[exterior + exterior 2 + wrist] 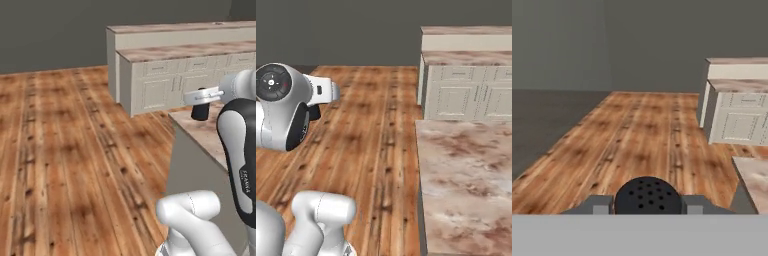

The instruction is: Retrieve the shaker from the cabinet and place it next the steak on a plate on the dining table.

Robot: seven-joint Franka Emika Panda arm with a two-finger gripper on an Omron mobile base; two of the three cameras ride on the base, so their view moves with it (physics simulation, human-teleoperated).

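The small black shaker (201, 109) hangs under my white hand over the wooden floor, to the left of the marbled dining table (205, 132). In the hand view its perforated rounded cap (647, 196) sits between the two grey fingertips (598, 205), and my gripper (647, 204) is shut on it. From the right base the table's stone top (466, 180) spreads at the lower right, and a dark bit of the shaker (315, 113) peeks from behind the arm. The plate, the steak and the cabinet are out of view.
Farther off stands a marble-topped island with cream cabinet doors (165, 85), with a taller beige counter (180, 31) behind it. Wooden floor (65, 150) stretches wide to the left, ending at a grey wall.
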